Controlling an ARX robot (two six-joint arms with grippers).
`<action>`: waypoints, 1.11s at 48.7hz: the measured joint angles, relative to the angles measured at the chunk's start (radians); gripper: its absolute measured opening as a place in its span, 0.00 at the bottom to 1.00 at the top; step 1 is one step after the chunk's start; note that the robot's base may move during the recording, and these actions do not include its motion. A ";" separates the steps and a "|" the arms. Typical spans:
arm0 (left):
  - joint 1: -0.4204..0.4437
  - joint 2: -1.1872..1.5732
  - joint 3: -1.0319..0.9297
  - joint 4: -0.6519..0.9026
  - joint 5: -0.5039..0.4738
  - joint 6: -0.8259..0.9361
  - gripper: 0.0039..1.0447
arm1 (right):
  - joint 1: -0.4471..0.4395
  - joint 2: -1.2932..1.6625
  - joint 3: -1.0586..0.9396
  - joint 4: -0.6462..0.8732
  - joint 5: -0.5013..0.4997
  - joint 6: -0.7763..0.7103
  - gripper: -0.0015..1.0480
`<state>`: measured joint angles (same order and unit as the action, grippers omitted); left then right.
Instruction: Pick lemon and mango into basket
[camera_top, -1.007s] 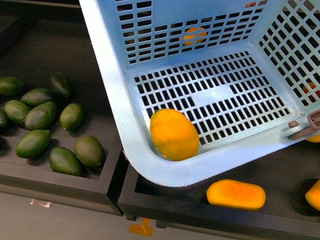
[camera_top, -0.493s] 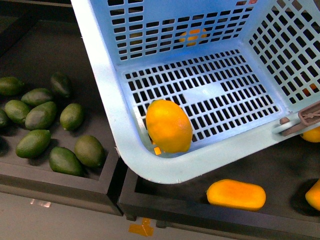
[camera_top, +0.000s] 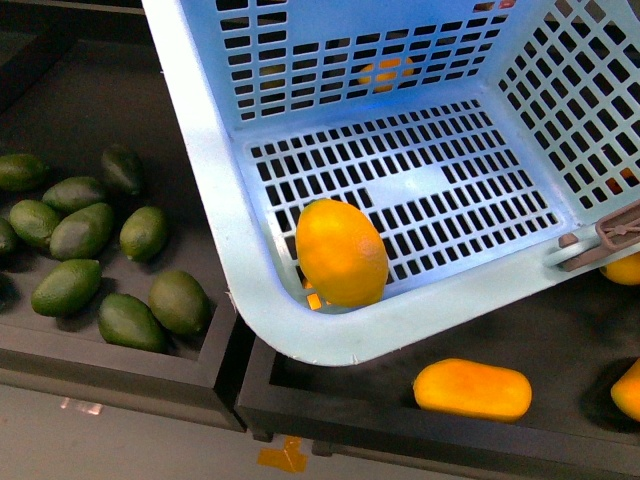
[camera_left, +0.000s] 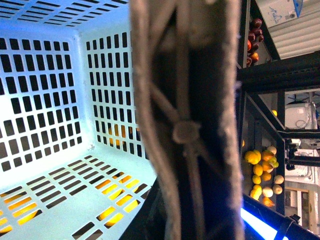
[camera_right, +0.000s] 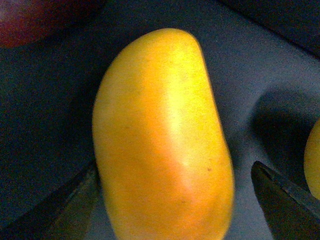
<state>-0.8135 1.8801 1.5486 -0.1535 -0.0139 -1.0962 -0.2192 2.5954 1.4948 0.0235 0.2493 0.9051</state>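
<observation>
Okay, right end effector (camera_right: 177, 196) is open either side of the mango (camera_right: 160, 130), so centre up and squeeze gently across its middle.

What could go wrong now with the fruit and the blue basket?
The basket looks tilted, with the lemon resting in its near corner by the rim; more tilt might roll it out. The right hand is open around the mango, one finger nearer than the other, so closing could nudge the smooth fruit sideways and let it slip.
</observation>
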 joint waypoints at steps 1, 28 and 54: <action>0.000 0.000 0.000 0.000 0.000 0.000 0.04 | -0.001 0.000 0.000 0.000 0.001 0.001 0.80; -0.002 0.000 0.000 0.000 0.017 -0.006 0.04 | -0.154 -0.316 -0.283 0.133 -0.098 -0.091 0.59; -0.002 0.000 0.000 0.000 0.016 -0.006 0.04 | -0.174 -0.914 -0.438 0.084 -0.195 -0.270 0.59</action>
<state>-0.8154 1.8801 1.5486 -0.1535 0.0017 -1.1019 -0.3927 1.6814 1.0573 0.1070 0.0544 0.6353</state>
